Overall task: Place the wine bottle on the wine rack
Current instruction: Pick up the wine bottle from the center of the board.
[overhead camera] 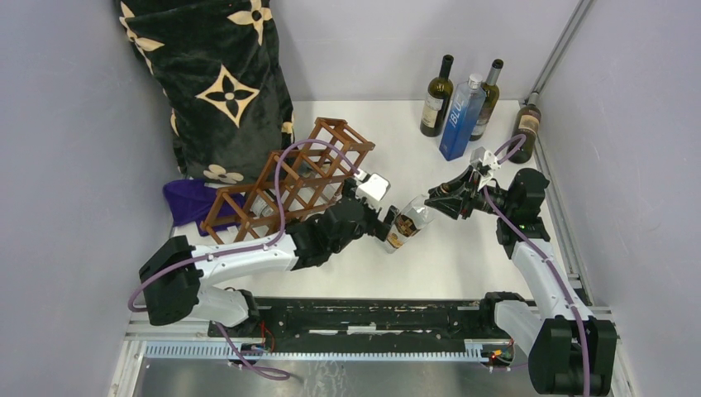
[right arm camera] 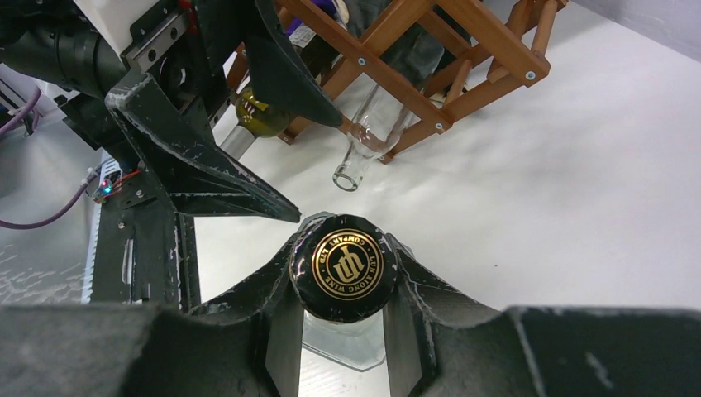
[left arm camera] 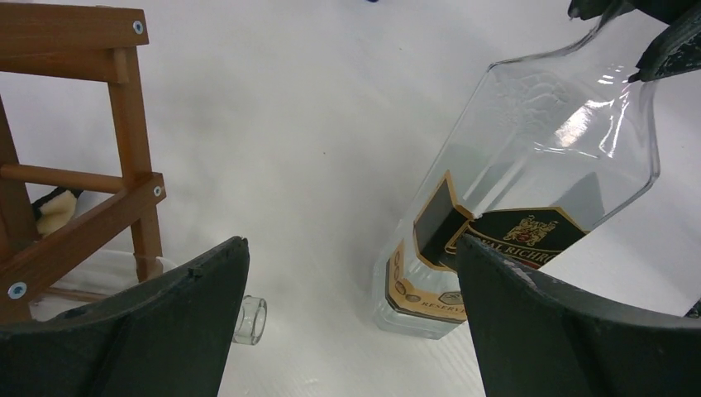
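At the centre of the overhead frame, we see the right gripper [overhead camera: 441,199] clenched on the neck of the wine bottle [overhead camera: 407,222], a clear glass bottle with a black-and-gold label. The bottle hangs tilted over the white table [overhead camera: 463,265], its base pointing toward the lower left of the frame. We cannot tell whether the base touches the tabletop.

In the right wrist view, both fingers [right arm camera: 281,273] press just under the bottle's black cap [right arm camera: 345,265], which bears a gold emblem.

The left gripper [overhead camera: 387,222] is released, its jaws spread wide just beside the bottle's base and gripping nothing. In its own wrist view, the labelled lower end of the bottle [left arm camera: 537,157] shows beyond the finger at the right of the frame.

The wine rack [overhead camera: 298,178], a reddish-brown wooden frame, stands left of centre, near the bottle but apart from it. A clear bottle [right arm camera: 364,141] and a greenish one [right arm camera: 260,116] already lie in its cells.

At the upper right, four bottles [overhead camera: 463,120] stand against the back wall. A black patterned cushion [overhead camera: 215,83] fills the upper left, and a purple cloth [overhead camera: 190,203] lies below it.
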`<state>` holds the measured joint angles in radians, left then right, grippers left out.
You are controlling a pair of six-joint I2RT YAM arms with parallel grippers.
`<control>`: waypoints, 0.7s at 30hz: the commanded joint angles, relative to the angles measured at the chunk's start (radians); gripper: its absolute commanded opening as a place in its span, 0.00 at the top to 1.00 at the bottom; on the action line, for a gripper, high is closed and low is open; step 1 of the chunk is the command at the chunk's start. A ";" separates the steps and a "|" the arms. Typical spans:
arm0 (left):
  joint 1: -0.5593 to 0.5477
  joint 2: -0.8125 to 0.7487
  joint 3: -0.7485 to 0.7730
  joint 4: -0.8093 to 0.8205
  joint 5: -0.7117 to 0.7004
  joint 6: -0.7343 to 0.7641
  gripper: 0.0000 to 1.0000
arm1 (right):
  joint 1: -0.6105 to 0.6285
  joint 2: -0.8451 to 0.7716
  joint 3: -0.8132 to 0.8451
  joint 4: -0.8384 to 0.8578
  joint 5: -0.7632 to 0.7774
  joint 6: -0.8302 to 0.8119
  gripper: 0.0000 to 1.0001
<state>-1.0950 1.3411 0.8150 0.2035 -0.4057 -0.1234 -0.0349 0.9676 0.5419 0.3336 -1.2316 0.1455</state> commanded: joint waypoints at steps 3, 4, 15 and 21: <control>-0.006 0.035 0.046 0.052 0.124 0.069 0.00 | -0.008 0.003 -0.007 0.024 0.015 -0.075 1.00; -0.006 0.043 0.044 0.059 0.241 0.076 0.00 | -0.008 0.005 -0.006 0.025 0.013 -0.075 1.00; -0.006 0.085 -0.083 0.301 0.242 0.202 0.00 | -0.008 0.023 -0.002 0.012 0.005 -0.081 1.00; -0.008 0.119 -0.098 0.368 0.295 0.235 0.00 | -0.008 0.024 -0.001 0.010 0.005 -0.083 1.00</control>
<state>-1.0992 1.4395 0.7158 0.4282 -0.1661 0.0368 -0.0395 0.9771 0.5419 0.3351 -1.2385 0.1402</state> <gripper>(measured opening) 0.996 0.386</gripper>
